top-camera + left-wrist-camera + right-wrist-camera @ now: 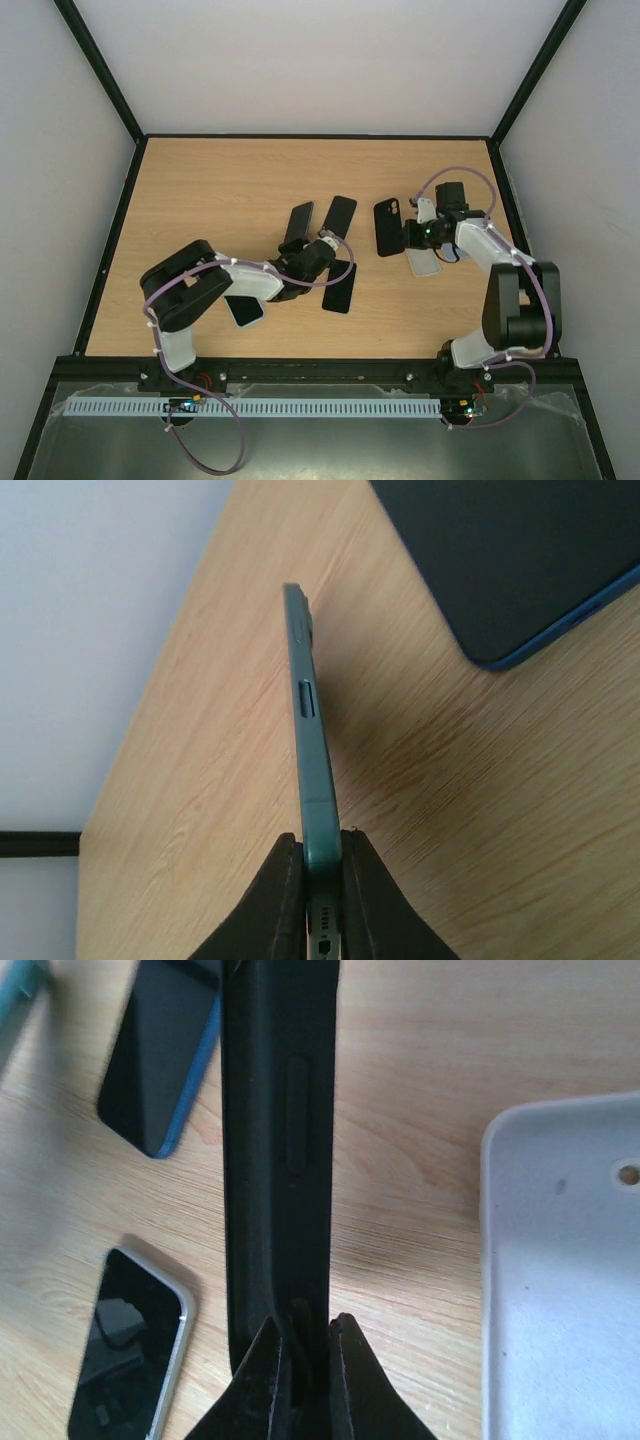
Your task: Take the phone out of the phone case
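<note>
Overhead, the wooden bench (pixel 220 180) carries everything. The left arm (pixel 200 285) reaches in towards the bench's middle and the right arm (pixel 510 290) towards its right part.

The black phone case (pixel 275 1110) is held in the right gripper (pixel 305 1322). In the right wrist view it is seen edge-on, running straight away from the gripper with a long side button facing the camera. The fingers are closed to a narrow gap and pinch the near end of the case from both faces. It cannot be told from these views whether a phone sits inside it.

The teal phone (pixel 308 740) is likewise seen edge-on, in the left wrist view, and it extends away from the left gripper (pixel 322 845). That gripper is nearly closed and clamps the phone's near end between its two dark fingers (pixel 280 900). The side buttons show along the phone's upper edge. In the overhead view the two held items are well apart.

A white case (pixel 425 262) lies flat on the bench, just beside the right gripper. A blue-edged phone (pixel 520 560) lies screen-up near the teal phone, apart from it. A silver-edged phone (pixel 130 1350) lies flat beside the black case, apart from it.
</note>
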Controlling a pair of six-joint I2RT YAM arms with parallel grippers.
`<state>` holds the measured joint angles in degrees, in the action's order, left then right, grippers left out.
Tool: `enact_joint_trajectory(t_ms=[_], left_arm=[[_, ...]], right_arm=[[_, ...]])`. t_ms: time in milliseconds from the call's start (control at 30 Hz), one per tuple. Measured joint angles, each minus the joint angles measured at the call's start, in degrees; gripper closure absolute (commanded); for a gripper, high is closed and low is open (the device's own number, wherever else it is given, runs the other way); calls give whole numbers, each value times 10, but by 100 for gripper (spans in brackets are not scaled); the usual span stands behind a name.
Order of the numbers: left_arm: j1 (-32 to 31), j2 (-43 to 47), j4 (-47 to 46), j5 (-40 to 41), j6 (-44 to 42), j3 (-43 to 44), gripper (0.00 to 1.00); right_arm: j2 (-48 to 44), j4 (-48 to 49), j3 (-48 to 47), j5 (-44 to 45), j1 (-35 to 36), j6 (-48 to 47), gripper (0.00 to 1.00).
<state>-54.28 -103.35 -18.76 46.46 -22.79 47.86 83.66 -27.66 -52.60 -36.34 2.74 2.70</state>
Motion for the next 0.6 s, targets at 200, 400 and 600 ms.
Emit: enact_joint_trajectory(t_ms=[200, 400, 600], left_arm=[[23, -43, 3, 7, -18, 29, 73], [37, -54, 22, -17, 2, 42, 47], [43, -50, 45, -50, 45, 43, 32]], right_arm=[[122, 7, -1, -12, 2, -13, 98], [130, 12, 0, -6, -1, -13, 98], [129, 15, 1, 16, 2, -9, 98]])
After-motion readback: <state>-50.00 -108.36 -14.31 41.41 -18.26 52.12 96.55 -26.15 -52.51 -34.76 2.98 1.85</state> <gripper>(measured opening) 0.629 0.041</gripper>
